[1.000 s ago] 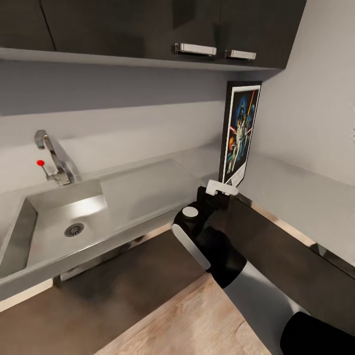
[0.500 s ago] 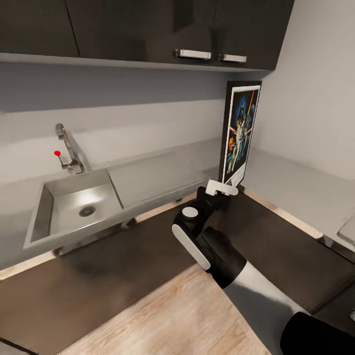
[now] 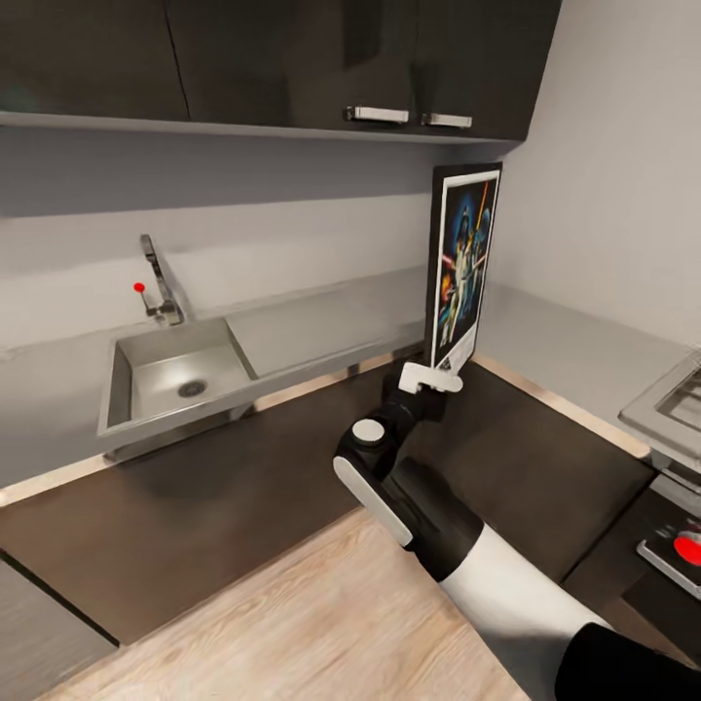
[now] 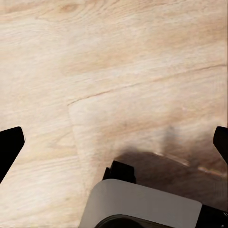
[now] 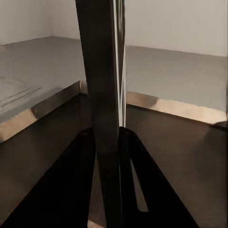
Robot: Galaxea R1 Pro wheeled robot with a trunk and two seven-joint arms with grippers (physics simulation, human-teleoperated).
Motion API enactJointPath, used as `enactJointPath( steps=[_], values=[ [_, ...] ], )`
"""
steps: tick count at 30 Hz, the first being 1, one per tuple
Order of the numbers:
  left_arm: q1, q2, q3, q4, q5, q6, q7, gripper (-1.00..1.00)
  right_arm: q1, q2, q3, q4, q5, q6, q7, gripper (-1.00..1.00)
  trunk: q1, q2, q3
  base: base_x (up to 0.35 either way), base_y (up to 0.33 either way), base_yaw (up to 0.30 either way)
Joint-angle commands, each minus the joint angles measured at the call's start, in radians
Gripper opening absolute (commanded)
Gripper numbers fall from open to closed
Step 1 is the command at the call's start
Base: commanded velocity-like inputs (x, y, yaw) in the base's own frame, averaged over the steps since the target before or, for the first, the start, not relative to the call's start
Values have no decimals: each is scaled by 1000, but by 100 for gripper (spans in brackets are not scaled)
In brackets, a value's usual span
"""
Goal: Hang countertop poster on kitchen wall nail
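A grey kitchen corner with dark upper cabinets [image 3: 292, 58] and pale walls forms the setting, with an L-shaped grey tabletop [image 3: 321, 326] running along the far wall and down the right side above dark cabinet fronts. The poster [image 3: 463, 268] stands upright in mid-air over the inner corner of that tabletop, clear of its surface, its colourful printed face turned toward the right wall and seen at a slant. The right gripper [image 3: 429, 378] is clamped on the poster's bottom edge; in the right wrist view the dark frame [image 5: 102, 109] runs edge-on between the two fingers [image 5: 76, 185]. Left of the poster, the square sink [image 3: 180, 375] is inset in the tabletop, with a steel tap [image 3: 161, 282] behind it. At the right edge sits a gas hob [image 3: 672, 399]. The left gripper [image 4: 114, 142] hangs over the wooden floor [image 4: 95, 71] with its fingertips spread wide, holding nothing.
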Motion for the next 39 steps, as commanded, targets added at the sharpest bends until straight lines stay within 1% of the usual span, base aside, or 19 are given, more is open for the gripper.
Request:
enactJointPath(
  steps=[1, 3, 7, 10, 12, 18, 21, 23, 24, 25, 27, 29, 30, 31, 35, 39],
  values=[
    [0, 0, 1, -1, 6, -2, -1, 100, -1, 0, 9, -3, -4, 7, -6, -100, -1, -1, -1, -337, 0, 0],
    [0, 0, 1, -1, 6, -2, 0, 100, 3, 0, 28, -18, -2, -2, -7, -100, -1, -1, -1, -337, 0, 0],
    [0, 0, 1, -1, 6, -2, 0, 100, 14, 0, 42, -29, 0, -7, -8, -100, -1, -1, -1, -337, 0, 0],
    [0, 0, 1, -1, 6, -2, -1, 100, 21, 0, 89, -35, 1, -9, -9, -100, -1, -1, -1, -337, 0, 0],
    [0, 0, 1, -1, 6, -2, -1, 100, 22, 0, 111, -37, 1, -9, -10, -100, -1, -1, -1, -337, 0, 0],
    [0, 0, 1, -1, 6, -2, -1, 100, 24, 0, 125, -44, 0, -9, -8, -100, -1, -1, -1, -337, 0, 0],
    [0, 1, 1, -1, 6, -2, -1, 100, 47, 0, 158, -96, -2, -7, -6, -100, -1, -1, -1, -337, 0, 0],
    [0, 1, 1, -1, 6, -2, -1, 100, 63, -2, 165, -125, -3, -5, -3, -100, -1, -1, -1, -333, 0, 0],
    [0, 0, 1, -1, 6, -2, -1, 100, 72, -12, 169, -143, -3, -4, -1, -100, -1, -1, -1, -205, 0, 0],
    [0, 1, 1, -1, 6, -2, -1, 100, 74, -16, 170, -147, -4, -4, 1, -100, -1, -1, -1, -164, 0, 0],
    [0, 1, 1, -1, 6, -2, -1, 100, 82, -23, 172, -155, -4, -4, 18, -100, -1, -1, -1, -94, 0, 0],
    [0, 1, 1, -1, 6, -2, -1, 100, 95, -27, 175, -168, -4, -4, 60, -100, -1, -1, -1, -78, 0, 0],
    [0, 1, 1, -1, 6, -2, -1, 100, 95, -27, 175, -168, -4, -4, 60, -100, -1, -1, -1, -90, 0, 0],
    [0, 1, 1, -1, 6, -2, -1, 100, 117, -36, 177, -191, -4, -5, 118, -100, -1, -1, -1, -231, 0, 0],
    [0, 1, 1, -1, 6, -3, -1, 100, 132, -41, 178, -203, -4, -6, 152, -100, -1, -1, -1, -277, 0, 0],
    [0, 1, 1, -1, 6, -3, -1, 100, 138, -43, 180, -209, -3, -6, 166, -100, -1, -1, -1, -320, 0, 0]
  ],
)
